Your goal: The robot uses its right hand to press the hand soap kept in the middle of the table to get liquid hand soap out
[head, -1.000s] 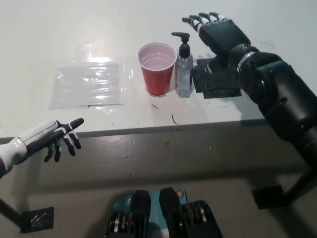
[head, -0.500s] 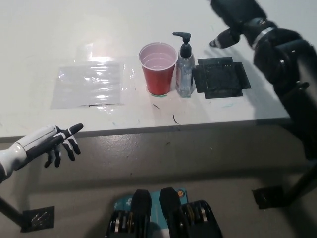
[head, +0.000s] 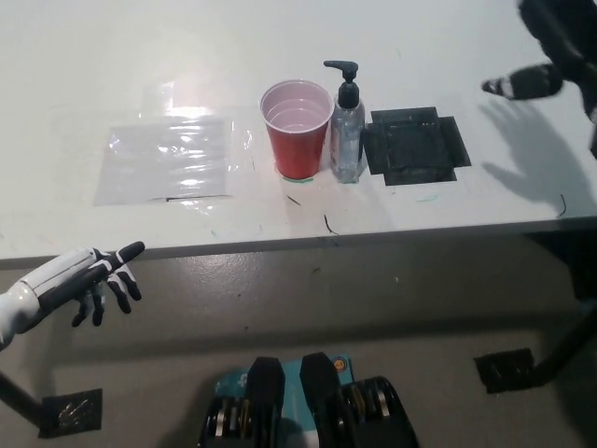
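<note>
Probably a lab: scuffed white table (head: 112, 56) with taped black square (head: 413, 146)

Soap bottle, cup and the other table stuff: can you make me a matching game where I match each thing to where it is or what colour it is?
Things:
1. soap bottle
2. cup
3. plastic sheet
4. left hand

Descriptions:
A. red, pale inside
B. clear, lying flat on the table's left part
C. white, below the table edge at lower left
D. clear with a black pump, just right of the cup

Pairs: 1-D, 2-A, 3-B, 4-C
</note>
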